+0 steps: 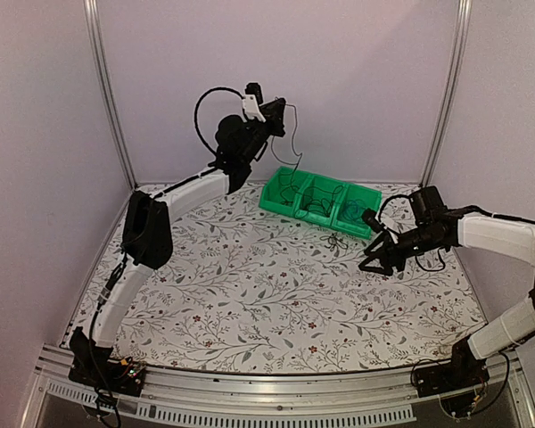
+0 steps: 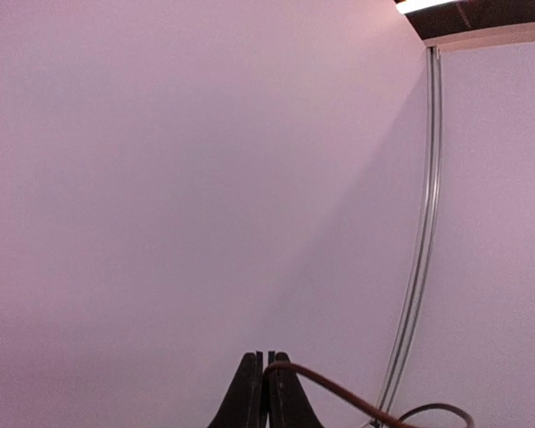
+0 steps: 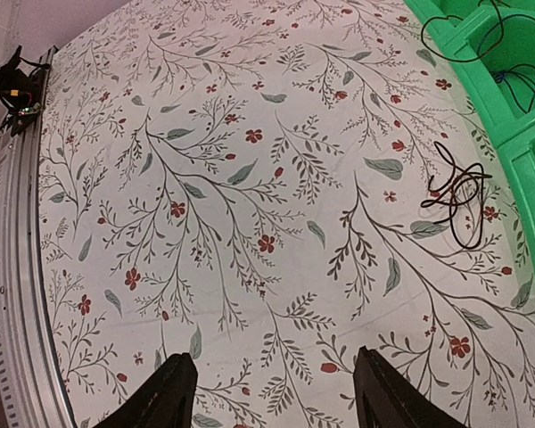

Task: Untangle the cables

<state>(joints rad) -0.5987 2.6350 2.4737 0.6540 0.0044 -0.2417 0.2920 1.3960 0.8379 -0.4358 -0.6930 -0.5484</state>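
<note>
Overhead, brown cable [image 2: 339, 393] in left claw [image 2: 266, 392], green bin [image 1: 290, 211] below.

**White Shells, Black Joints**

The left arm [image 1: 196, 189] and right arm [image 1: 504, 234] wore white shells between black joints. A thick black hose [image 1: 196, 111] looped at the left wrist's nine o'clock, beside a white bracket [image 1: 254, 105]. The right fingers [image 3: 165, 397] were black and tapered.

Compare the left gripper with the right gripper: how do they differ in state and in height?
The left gripper is shut on a thin brown cable; the right gripper is open and holds nothing. The left gripper is raised high, facing the back wall; the right gripper is low over the flowered tablecloth. Both are black.
</note>
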